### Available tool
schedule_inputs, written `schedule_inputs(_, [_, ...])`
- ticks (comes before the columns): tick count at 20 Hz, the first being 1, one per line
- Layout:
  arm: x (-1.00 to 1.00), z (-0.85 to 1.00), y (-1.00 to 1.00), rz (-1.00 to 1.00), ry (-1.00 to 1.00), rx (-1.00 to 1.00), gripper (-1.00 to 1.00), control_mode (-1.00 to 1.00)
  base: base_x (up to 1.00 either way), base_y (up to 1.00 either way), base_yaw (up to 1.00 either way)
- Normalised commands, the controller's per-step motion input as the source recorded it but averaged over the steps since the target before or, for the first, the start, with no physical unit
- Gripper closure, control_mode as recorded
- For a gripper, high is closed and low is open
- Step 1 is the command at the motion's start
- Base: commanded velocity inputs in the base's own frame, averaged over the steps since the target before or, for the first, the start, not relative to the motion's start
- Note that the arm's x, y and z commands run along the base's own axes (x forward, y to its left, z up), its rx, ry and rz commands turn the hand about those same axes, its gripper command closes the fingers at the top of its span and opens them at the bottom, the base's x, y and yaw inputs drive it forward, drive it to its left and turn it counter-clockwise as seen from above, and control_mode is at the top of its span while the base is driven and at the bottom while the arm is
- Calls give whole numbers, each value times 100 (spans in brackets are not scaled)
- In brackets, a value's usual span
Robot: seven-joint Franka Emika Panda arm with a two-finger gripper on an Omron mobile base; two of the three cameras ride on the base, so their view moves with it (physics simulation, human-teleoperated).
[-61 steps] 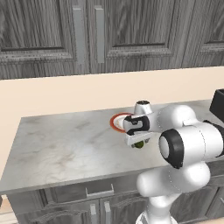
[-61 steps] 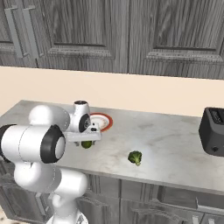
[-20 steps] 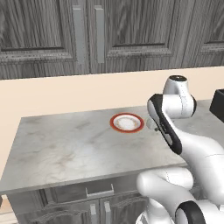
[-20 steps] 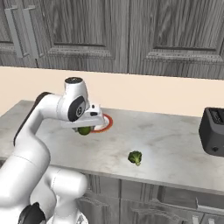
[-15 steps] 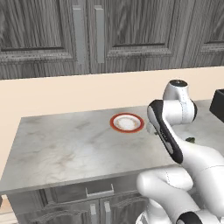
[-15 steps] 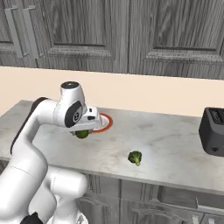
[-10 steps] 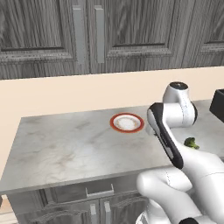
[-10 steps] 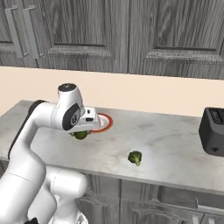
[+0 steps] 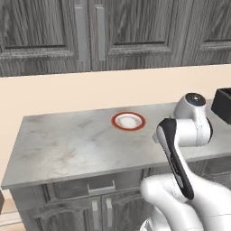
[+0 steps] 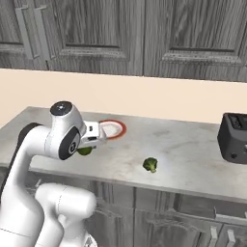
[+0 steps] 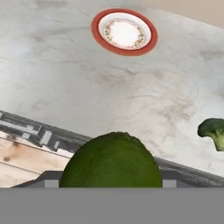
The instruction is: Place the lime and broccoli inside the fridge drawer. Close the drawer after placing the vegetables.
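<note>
This is a home kitchen, rendered rather than filmed. A row of dark grey wood-grain wall cabinets [image 9: 117, 31] with raised panel doors and long vertical bar handles runs across the top, above a plain cream backsplash [image 9: 90, 97]. Below it stands a grey marbled stone bench [image 9: 72, 144] set on matching dark base cabinets [image 9: 90, 207] with drawer pulls and door handles. Tableware and food sit out on the bench: a red-rimmed plate [image 10: 113, 129], a broccoli [image 10: 150, 164] floret, and at the far right a black toaster [image 10: 235, 137] with its slots on top.
</note>
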Motion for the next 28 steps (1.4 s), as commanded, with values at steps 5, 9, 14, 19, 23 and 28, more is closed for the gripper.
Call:
schedule_inputs(5, [0,0,0,0,0,0,100,100,-98,2,-1])
schedule_inputs(9, [0,0,0,0,0,0,100,100,-64,21,-25])
schedule_inputs(14, [0,0,0,0,0,0,100,100,-38,7,-53])
schedule_inputs(19, [0,0,0,0,0,0,100,100,-30,1,-67])
schedule_inputs(23, [0,0,0,0,0,0,100,100,-12,0,-67])
schedule_inputs(28, [0,0,0,0,0,0,100,100,24,-43,-58])
